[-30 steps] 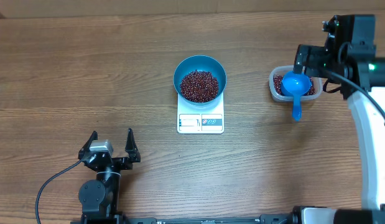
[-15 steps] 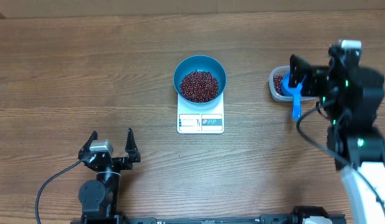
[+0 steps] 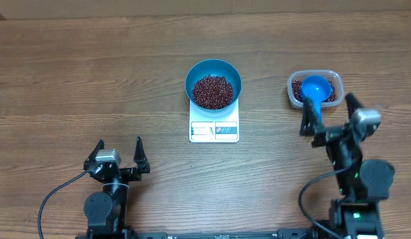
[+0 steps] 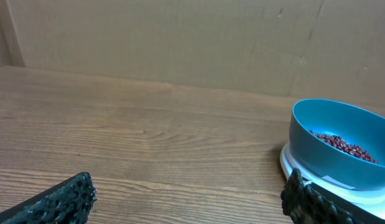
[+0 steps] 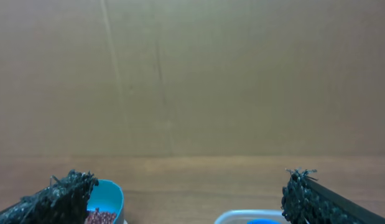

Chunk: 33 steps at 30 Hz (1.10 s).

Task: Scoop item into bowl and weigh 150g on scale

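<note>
Wood table (image 3: pixel 92 79) — blue bowl (image 3: pixel 214 65) of red-brown beans (image 3: pixel 213 91) on white scale (image 3: pixel 214 131) — all fingers (image 3: pixel 140 159) apart.

Left black two-finger gripper (image 3: pixel 119 149) is sitting low at the near-left of the overhead view, jaws spreading wide and pointing away from its base, gripping nothing. Its rough black fingertips (image 4: pixel 61 200) are showing at both lower corners of the left wrist view. Right black two-finger gripper (image 3: pixel 325 103) is hanging at the near-right, angling slightly leftward above its upright arm, jaws likewise gaping wide and gripping nothing.
</note>
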{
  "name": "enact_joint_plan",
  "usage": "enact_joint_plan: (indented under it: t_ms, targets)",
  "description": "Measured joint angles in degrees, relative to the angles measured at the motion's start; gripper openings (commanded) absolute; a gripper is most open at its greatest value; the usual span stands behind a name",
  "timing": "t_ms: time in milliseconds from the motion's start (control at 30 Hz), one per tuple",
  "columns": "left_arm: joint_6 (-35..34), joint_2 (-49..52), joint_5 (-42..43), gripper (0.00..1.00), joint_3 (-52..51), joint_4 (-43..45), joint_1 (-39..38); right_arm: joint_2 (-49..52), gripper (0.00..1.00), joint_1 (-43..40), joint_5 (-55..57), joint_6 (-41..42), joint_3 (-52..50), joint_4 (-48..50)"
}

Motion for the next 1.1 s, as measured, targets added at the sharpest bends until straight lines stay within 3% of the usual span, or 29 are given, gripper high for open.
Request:
enact_joint_plan:
  t_ms: [400, 800, 1100]
  targets:
    - [0.0, 0.0, -0.02, 0.99, 0.0, 0.02, 0.0, -16.37, 1.0, 0.0, -0.96, -0.02, -15.15, 2.1]
    - [0.0, 0.0, -0.02, 1.0, 0.0, 0.04, 0.0, -28.92, 1.0, 0.0, -1.01, -0.02, -16.5, -15.13]
    - [0.0, 0.0, 0.0, 1.0, 0.0, 0.04, 0.0, -29.62, 1.0, 0.0, -1.03, 0.0, -16.5, -19.39]
